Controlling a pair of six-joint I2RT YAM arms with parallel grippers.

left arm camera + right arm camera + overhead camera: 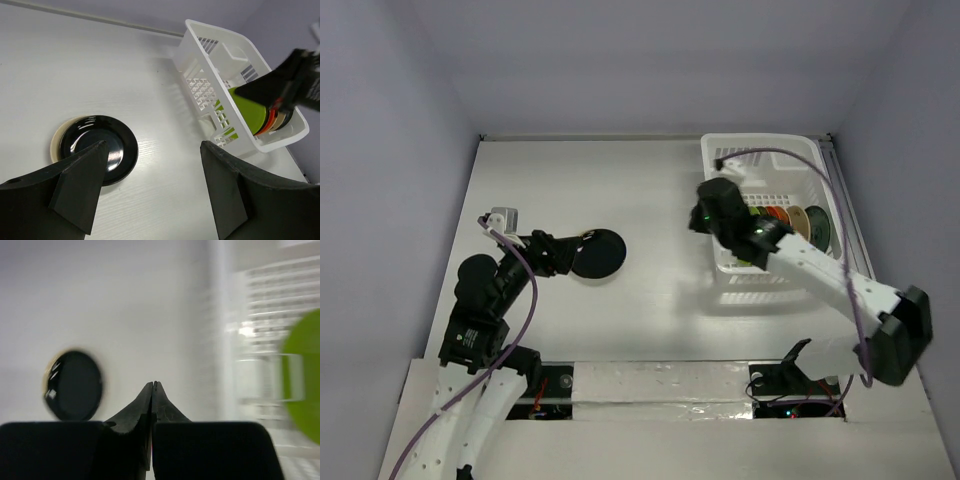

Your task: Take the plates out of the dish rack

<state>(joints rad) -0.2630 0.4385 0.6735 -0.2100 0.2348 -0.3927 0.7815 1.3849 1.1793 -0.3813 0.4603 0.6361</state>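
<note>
White tabletop [650,190] runs back to pale grey walls [620,60]. On it a black plate [97,147] lies flat on a cream plate [54,145], whose rim peeks out along one side. The pair sits just below and ahead of the left pincer [152,192], partly hidden behind one of its fingers. That pincer's fingers stand wide apart and grip nothing.

The other plates stand on edge inside the dish rack [202,90], well off to this pincer's right. A green plate [247,110] is nearest, then an orange-red plate [272,117], with more packed behind that are too crowded to tell apart.

The right pincer [152,405] is pressed together with nothing between its fingers. In the top view it hangs at the rack's left wall. In its own blurred view the green plate lies to its right and the black plate ahead to its left.
</note>
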